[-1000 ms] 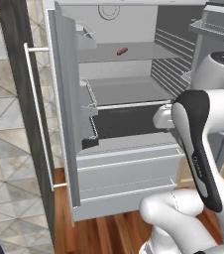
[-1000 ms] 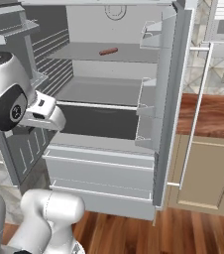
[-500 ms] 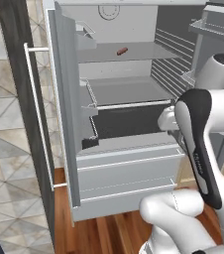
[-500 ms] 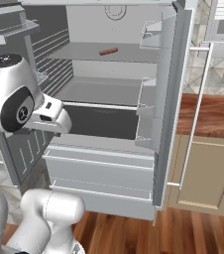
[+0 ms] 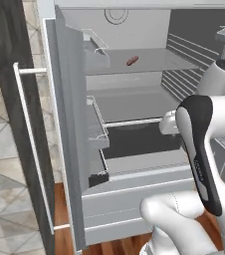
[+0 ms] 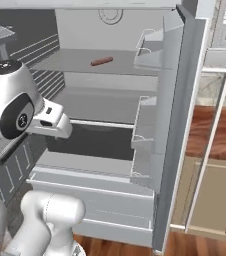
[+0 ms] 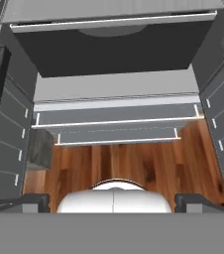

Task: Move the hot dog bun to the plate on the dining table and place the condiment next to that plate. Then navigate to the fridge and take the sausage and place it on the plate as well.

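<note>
We face the open fridge (image 5: 134,164); the sausage (image 5: 131,61) lies on its upper shelf, well above our hand. Our fingers (image 7: 112,201) stand wide and empty, ready for reaching.

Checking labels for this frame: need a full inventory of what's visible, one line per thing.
fridge: one, silver-grey, doors open, straight ahead of the base.
sausage: one, reddish-brown, lying on the upper shelf toward the back.
shelves: several, grey, inside the fridge, otherwise bare.
door racks: several, grey, on the inside of each open door.
bar handle: one, pale, vertical on the right door; its twin is on the left door.
floor: reddish-brown wood, below the fridge.
cabinet: beige, low, right of the fridge.
arm: one, white with dark joints, in front of the lower shelves.
claw: one, open, pointing down toward the floor, nothing held.
</note>
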